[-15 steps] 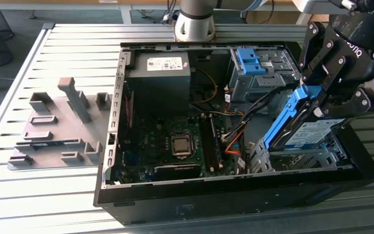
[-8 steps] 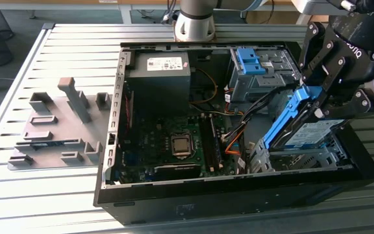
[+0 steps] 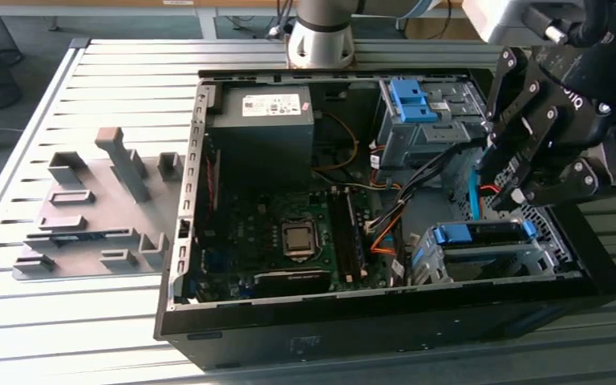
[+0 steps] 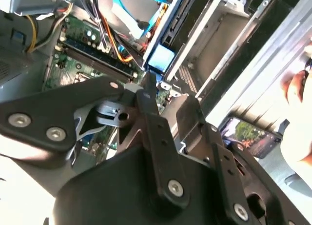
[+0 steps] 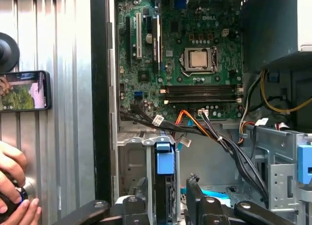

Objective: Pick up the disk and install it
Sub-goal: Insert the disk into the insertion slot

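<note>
**Item:** the disk (image 3: pixel 480 234), a flat rectangular drive clipped in a bright blue plastic carrier frame.

**Location:** It is held on edge in the grey metal drive cage (image 3: pixel 490 265), at the corner of the open black computer case (image 3: pixel 394 345) towards the exterior view's right. The case is laid on the slatted metal worktop (image 3: pixel 94 321). In the first wrist view the blue carrier end (image 5: pixel 165 159) is seen with the dark drive edge behind it. Whether the disk is fully seated cannot be told.

**Claw:** The black claw (image 3: pixel 506 192) is hung just over the cage. Its fingers (image 5: pixel 195 198) are spread wider than the disk's thickness and are lined up to either side of it. Nothing is gripped, and no contact with the disk is seen.

**Handling (judged):**
- The disk is taken to be stiff and dense for its size, and sensitive to knocks.
- The metal faces are probably smooth and slippery.
- The plastic frame is likely to flex a little.
- A hold across the two broad flat sides near the blue end is judged soundest.

**Nearby:** The green motherboard (image 3: pixel 276 216) and a bundle of orange and black cables (image 5: pixel 195 122) are set close beside the cage.
</note>
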Controlling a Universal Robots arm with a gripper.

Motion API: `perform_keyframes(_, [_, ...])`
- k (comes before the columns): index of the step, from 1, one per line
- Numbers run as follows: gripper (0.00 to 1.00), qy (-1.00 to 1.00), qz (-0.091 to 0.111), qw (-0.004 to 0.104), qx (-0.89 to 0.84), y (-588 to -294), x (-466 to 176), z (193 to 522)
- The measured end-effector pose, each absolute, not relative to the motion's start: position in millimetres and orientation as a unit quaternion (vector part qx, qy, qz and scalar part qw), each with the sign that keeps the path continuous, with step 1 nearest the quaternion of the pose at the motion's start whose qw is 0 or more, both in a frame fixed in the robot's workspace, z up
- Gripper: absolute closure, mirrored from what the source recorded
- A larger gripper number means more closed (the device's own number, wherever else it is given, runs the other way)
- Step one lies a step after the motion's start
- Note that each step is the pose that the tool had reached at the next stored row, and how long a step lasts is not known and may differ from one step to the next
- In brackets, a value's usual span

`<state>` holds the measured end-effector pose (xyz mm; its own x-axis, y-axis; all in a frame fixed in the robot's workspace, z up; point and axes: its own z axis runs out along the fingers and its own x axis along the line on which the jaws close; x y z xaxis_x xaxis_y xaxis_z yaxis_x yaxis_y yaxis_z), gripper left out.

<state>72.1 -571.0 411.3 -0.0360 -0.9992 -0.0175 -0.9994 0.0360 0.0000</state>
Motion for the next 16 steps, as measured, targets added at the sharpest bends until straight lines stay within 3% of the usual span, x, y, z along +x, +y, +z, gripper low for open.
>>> perform_keyframes(5, [0.63, 0.72, 0.006, 0.006, -0.694, -571.2, 72.1, 402.3])
perform_keyframes(9, [0.87, 0.72, 0.006, 0.006, -0.694, -571.4, 72.1, 395.0])
perform_keyframes(16, [0.89, 0.72, 0.006, 0.006, -0.694, -571.6, 72.1, 382.2])
